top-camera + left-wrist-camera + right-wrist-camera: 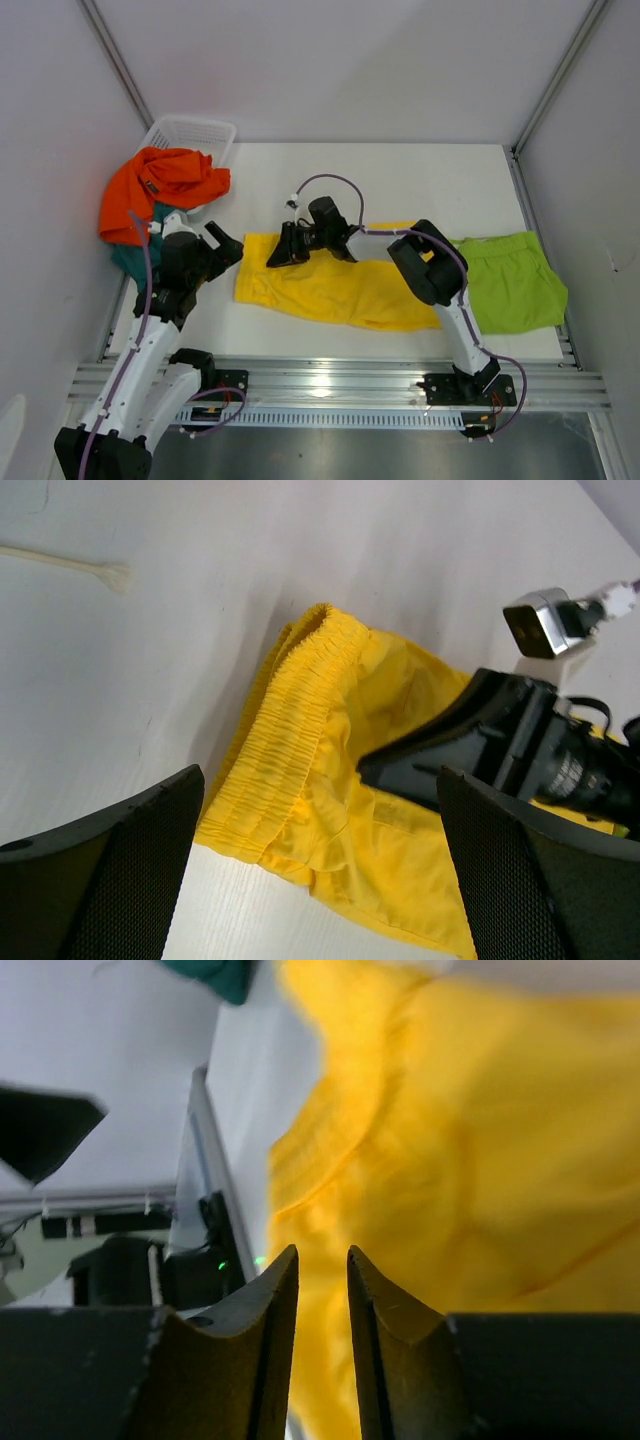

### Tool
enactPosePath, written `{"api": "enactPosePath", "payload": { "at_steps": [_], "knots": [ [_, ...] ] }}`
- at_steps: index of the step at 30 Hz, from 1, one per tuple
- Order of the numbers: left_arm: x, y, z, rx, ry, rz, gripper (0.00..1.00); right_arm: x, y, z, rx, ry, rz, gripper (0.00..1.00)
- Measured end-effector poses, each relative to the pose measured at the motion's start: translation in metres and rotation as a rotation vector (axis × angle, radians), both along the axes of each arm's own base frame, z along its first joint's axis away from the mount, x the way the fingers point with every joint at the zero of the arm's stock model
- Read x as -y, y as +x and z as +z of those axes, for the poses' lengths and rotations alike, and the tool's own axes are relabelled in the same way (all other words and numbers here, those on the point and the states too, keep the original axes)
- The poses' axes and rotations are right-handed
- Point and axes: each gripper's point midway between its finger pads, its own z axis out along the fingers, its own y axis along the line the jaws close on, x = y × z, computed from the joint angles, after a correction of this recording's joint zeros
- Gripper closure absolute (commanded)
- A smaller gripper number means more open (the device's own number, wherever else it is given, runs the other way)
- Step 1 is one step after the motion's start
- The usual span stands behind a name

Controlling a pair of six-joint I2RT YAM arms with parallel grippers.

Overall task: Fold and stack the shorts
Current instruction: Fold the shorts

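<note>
Yellow shorts (pixel 330 290) flat on tabletop (pixel 400 180), centre-near.
R end effector (pixel 321 1252) over their far-left edge, jaws a slit apart, nothing gripped; L end effector (pixel 320 775) spread wide, empty, at left edge.

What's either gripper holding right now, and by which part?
Nothing: left gripper is wide open near the yellow shorts; right gripper is slightly open over them, no cloth pinched.

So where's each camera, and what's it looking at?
Top: high behind the robot, looking down at the table; left arm and right arm show.
Left wrist: on left arm, facing the yellow shorts waistband; left gripper fingers frame it.
Right wrist: low over the same shorts; right gripper fingers show.
Shared: all three see the yellow shorts; top and left wrist, the right gripper.
</note>
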Motion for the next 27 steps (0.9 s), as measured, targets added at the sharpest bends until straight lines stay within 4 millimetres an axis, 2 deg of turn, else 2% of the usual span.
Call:
{"api": "enactPosePath", "payload": {
  "at_steps": [5, 7, 9, 11, 13, 19, 22, 24, 27],
  "knots": [
    [-0.002, -0.003, 0.001, -0.012, 0.01, -0.003, 0.01, -0.001, -0.059, 0.041, 0.035, 0.078, 0.096, 0.68],
    [-0.003, -0.004, 0.0, -0.017, 0.01, -0.004, 0.01, -0.002, -0.077, 0.049, 0.044, 0.103, 0.128, 0.68],
    [-0.002, -0.005, 0.0, -0.016, 0.006, -0.008, 0.01, -0.005, -0.094, 0.047, 0.045, 0.106, 0.16, 0.71],
    [-0.001, -0.005, 0.001, -0.013, 0.002, -0.013, 0.01, -0.008, -0.106, 0.036, 0.027, 0.079, 0.177, 0.72],
    [-0.001, -0.006, 0.002, -0.011, 0.001, -0.014, 0.01, -0.011, -0.109, 0.022, 0.014, 0.054, 0.171, 0.73],
    [-0.001, -0.005, 0.0, -0.017, 0.002, -0.015, 0.01, -0.009, -0.099, -0.041, -0.123, -0.073, 0.097, 0.73],
    [0.0, -0.005, -0.002, -0.025, 0.001, -0.016, 0.01, -0.014, -0.093, -0.038, -0.124, -0.067, 0.084, 0.71],
    [0.0, -0.005, -0.002, -0.027, 0.001, -0.015, 0.01, -0.014, -0.092, -0.038, -0.125, -0.073, 0.077, 0.64],
    [-0.001, -0.006, 0.0, -0.018, 0.0, -0.015, 0.01, -0.011, -0.096, -0.03, -0.109, -0.081, 0.073, 0.44]
  ]
}}
